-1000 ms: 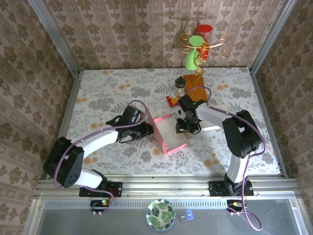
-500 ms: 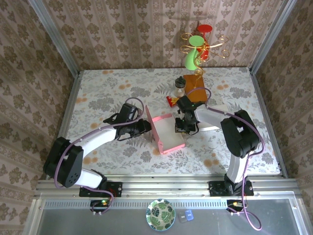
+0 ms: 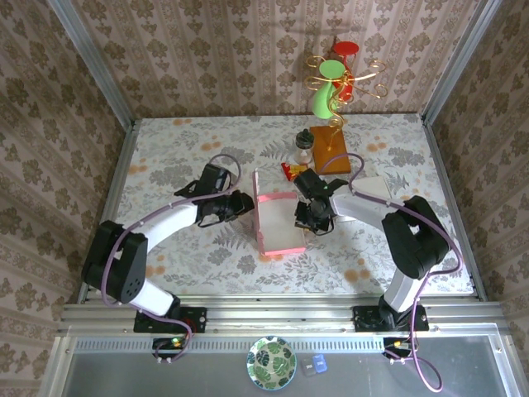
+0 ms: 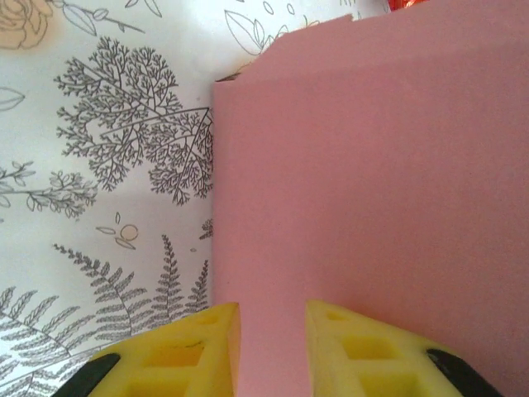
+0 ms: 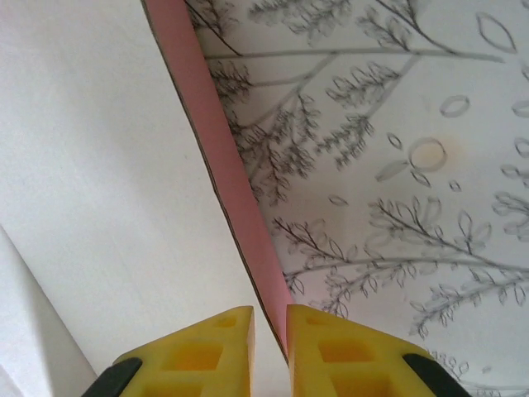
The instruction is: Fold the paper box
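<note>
Operator: Paper box (image 3: 279, 230) – where does it sit?
Spotter: You have it in the middle of the floral table (image 3: 182, 157), between your two arms. Its white base lies flat, a tall pink wall stands upright on its left side, and low pink rims run along front and back.
Operator: And my left gripper (image 4: 273, 318)?
Spotter: It faces the outer pink face of that tall wall, near the wall's edge. Its jaws stand a little apart, with pink card showing through the gap. You grip nothing there, and I cannot tell whether the tips touch the card.
Operator: Right gripper (image 5: 270, 321)?
Spotter: That one is at the box's right side. A thin pink edge runs straight into the narrow slit between its yellow fingers, white face to one side, but you are not pinching the card there
</note>
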`<control>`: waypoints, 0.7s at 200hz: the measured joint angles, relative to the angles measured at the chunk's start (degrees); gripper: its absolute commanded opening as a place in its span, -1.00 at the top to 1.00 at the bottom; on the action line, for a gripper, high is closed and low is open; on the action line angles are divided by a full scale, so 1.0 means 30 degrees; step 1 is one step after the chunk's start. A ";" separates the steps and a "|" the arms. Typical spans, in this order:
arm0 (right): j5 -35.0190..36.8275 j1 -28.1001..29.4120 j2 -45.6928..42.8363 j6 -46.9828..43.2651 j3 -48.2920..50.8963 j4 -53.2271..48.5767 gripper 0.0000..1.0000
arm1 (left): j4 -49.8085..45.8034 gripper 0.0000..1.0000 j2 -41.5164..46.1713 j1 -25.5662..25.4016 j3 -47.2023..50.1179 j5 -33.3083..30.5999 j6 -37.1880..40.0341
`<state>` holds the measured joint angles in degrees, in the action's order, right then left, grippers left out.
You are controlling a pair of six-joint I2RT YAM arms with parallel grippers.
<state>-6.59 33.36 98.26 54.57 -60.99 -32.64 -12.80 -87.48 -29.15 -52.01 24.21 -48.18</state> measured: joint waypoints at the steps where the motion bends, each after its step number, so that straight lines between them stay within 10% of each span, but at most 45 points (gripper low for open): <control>1: 0.0015 0.0022 -0.0022 0.0117 0.0036 0.0022 0.61 | -0.0007 0.44 -0.0015 0.0000 -0.0015 0.0015 0.0007; 140: 0.0022 0.2827 -0.1807 1.4265 0.2994 0.2441 0.54 | -0.0029 0.45 -0.4787 0.0015 -0.4699 0.2098 0.1464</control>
<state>-6.52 41.85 92.84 97.36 -52.01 -25.32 -12.88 -101.84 -29.10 -66.11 30.50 -43.79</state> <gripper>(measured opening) 0.226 0.275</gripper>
